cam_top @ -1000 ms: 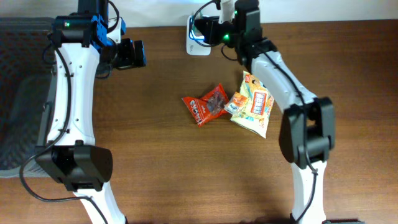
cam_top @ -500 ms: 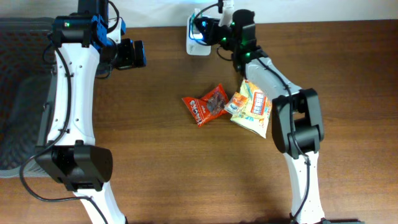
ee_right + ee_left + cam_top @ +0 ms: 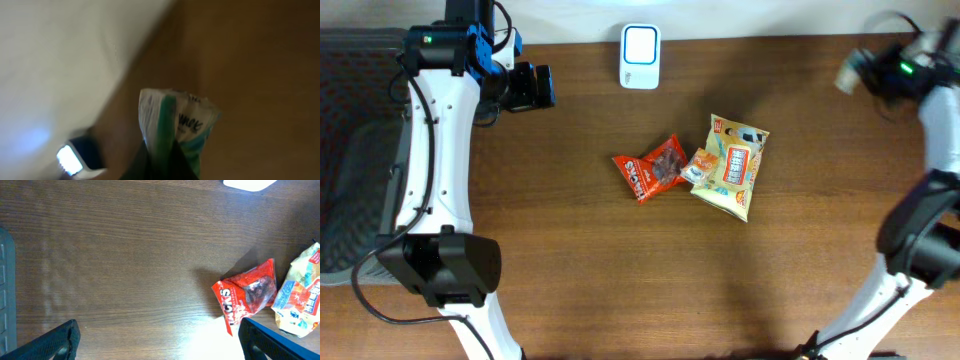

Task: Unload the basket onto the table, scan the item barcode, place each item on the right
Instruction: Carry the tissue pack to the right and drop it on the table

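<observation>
A white and green snack packet (image 3: 177,125) is pinched between the jaws of my right gripper (image 3: 162,162), which is shut on it. In the overhead view that gripper (image 3: 875,77) is a blur at the table's far right, well away from the white barcode scanner (image 3: 640,57) at the back edge. The scanner (image 3: 70,159) shows with its lit window at the lower left of the right wrist view. My left gripper (image 3: 535,87) hangs open and empty over the table's back left, its fingers wide apart (image 3: 160,345).
A red snack packet (image 3: 652,167) and a yellow one (image 3: 730,165) lie side by side at mid-table; both show at the right of the left wrist view (image 3: 247,292), (image 3: 300,305). A grey bin (image 3: 350,150) stands at the left edge.
My right arm has swung from the scanner to the far right of the table, carrying the white and green packet. The left arm has not moved.
</observation>
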Controlling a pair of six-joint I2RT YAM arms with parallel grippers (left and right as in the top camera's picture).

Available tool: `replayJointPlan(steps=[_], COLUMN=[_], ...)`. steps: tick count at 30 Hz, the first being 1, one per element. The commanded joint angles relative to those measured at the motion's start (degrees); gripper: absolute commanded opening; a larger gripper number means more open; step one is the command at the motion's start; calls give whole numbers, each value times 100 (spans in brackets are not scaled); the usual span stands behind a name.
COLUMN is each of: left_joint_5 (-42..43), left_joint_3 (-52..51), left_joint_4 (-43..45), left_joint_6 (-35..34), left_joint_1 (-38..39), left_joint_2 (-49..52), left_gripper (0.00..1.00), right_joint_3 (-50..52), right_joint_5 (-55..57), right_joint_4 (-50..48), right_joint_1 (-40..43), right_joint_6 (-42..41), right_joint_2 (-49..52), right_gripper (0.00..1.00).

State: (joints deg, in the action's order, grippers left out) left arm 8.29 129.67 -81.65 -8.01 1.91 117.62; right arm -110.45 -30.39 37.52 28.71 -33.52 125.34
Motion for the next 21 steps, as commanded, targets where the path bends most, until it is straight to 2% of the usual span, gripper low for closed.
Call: replayJointPlan(steps=[1,4,5,7,11,14,15,16,18,21], left_joint_5=[-24,-24,-24,-24,-24,-24,-24,-24,-24,-24], left_joint_3=[50,50,50,50,50,50,50,50,50,50], left_joint_4=[11,9,9,9,9,11,11,9,9,9], left_joint_6=[-52,-52,-52,-50,-52,-52,-52,-52,-52,-52], left_joint_1=[15,15,15,15,17,15,15,15,15,15], left_joint_2=[-48,-50,-48,-48,-48,-48,-48,-48,-48,-48], left_gripper=[99,99,99,99,99,99,99,99,99,99], right_joint_3=[-11,7,13,20,20,20,20,20,20,20], right_joint_5=[1473,2103,2103,2105,1947,509,-282,-1598,-2758,-2804], right_joint_4=[721,1147,1167,1204,1364,1425,1447,1534,1847,2649], right_joint_1=[673,1165,1257,1399,1541,1515,1475,1351,1014,310], right_joint_6=[634,664,708,719,719,1137,1362,1869,2673,3687], right_joint_2=[-26,0,11,57,81,81,81,81,81,81], right_gripper=[4,5,13,99,99,99,99,99,99,99])
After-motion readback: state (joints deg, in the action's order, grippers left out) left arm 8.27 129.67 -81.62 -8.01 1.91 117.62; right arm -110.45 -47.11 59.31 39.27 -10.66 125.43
